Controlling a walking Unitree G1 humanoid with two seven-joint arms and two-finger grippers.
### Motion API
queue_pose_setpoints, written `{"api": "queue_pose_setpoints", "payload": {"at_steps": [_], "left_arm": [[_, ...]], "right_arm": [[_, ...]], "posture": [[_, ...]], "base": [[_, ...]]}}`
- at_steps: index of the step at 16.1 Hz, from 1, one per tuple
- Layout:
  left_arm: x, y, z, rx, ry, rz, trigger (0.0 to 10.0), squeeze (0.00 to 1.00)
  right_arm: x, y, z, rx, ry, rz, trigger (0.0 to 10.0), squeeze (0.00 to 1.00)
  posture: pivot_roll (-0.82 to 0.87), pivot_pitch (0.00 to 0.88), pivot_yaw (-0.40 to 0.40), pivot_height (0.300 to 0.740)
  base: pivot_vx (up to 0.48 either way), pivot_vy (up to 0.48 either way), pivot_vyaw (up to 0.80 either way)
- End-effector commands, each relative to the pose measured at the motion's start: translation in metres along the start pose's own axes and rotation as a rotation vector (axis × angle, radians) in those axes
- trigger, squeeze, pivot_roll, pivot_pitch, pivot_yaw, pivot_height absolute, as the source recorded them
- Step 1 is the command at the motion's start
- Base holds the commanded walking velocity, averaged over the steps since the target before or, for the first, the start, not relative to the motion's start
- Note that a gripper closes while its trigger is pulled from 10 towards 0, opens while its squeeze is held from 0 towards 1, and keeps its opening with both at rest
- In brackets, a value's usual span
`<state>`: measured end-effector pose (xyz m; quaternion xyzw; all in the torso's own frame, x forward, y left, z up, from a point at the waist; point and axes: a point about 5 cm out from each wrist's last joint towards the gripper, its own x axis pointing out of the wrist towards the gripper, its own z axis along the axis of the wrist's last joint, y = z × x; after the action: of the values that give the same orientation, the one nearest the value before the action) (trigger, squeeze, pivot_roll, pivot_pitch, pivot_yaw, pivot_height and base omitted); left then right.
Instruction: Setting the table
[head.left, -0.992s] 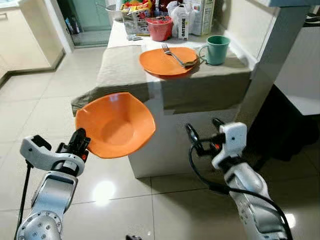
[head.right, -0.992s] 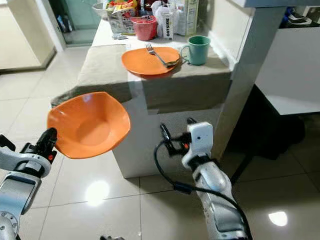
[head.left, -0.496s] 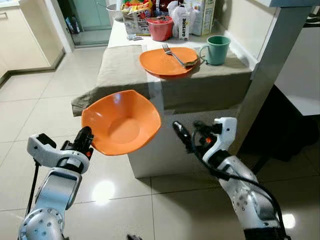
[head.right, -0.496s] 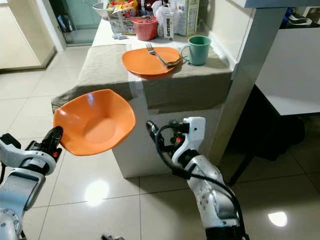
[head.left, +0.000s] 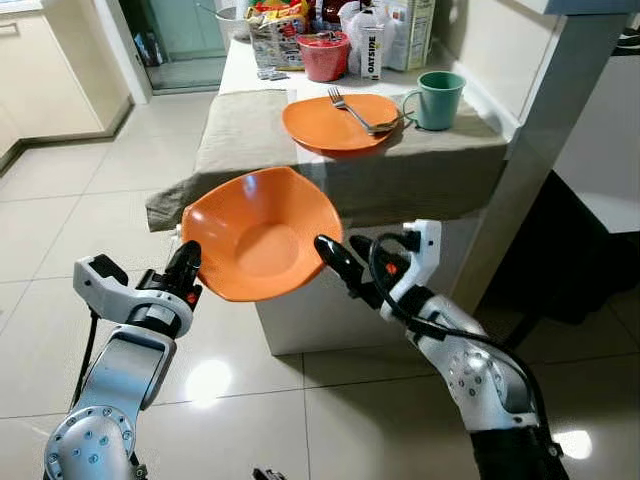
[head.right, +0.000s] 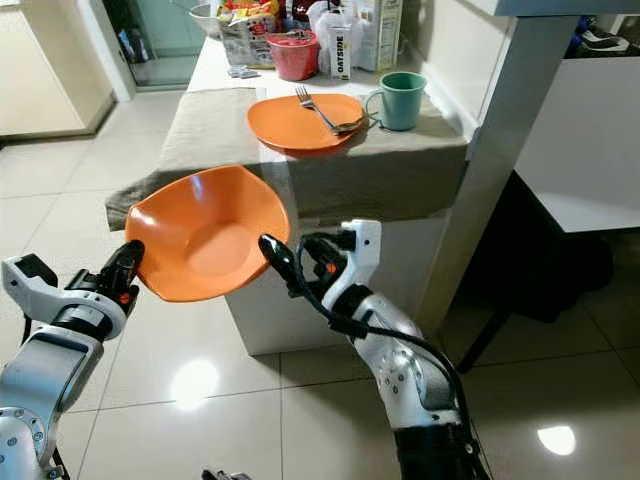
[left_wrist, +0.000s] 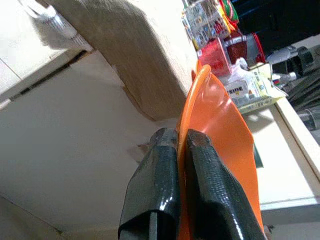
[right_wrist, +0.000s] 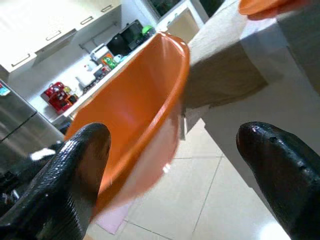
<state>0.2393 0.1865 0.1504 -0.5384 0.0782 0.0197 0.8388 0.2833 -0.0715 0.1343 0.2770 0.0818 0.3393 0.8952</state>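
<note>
Below the near end of the counter, an orange bowl hangs in mid-air, tilted toward the camera, its rim pinched between the closed fingers of the left gripper. Right gripper, fingers spread wide, sits just beside the bowl's opposite edge. On the cloth-covered counter rest an orange plate bearing a fork, and a green mug.

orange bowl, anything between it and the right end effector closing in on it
Nothing visible does. The open right end effector already reaches the orange bowl at its rim, opposite the left end effector, which is shut on the bowl's other edge.
</note>
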Motion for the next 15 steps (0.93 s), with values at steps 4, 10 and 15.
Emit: {"api": "queue_pose_setpoints", "payload": {"at_steps": [4,10,15], "left_arm": [[-0.011,-0.004,-0.013,0.014,0.124,-0.036,0.0,0.00],[-0.033,-0.016,-0.013,0.140,0.238,-0.123,0.0,0.00],[-0.031,-0.023,-0.013,0.113,0.258,-0.159,0.0,0.00]], "right_arm": [[0.006,0.003,0.002,0.024,0.003,0.015,10.0,0.00],[-0.025,0.001,-0.008,0.003,0.102,0.023,10.0,0.00],[-0.037,0.005,-0.014,0.048,0.184,0.081,10.0,0.00]], "posture": [[-0.08,0.000,0.084,0.740],[-0.07,0.000,0.090,0.740],[-0.08,0.001,0.094,0.740]], "base": [[0.000,0.000,0.00],[0.000,0.000,0.00],[0.000,0.000,0.00]]}}
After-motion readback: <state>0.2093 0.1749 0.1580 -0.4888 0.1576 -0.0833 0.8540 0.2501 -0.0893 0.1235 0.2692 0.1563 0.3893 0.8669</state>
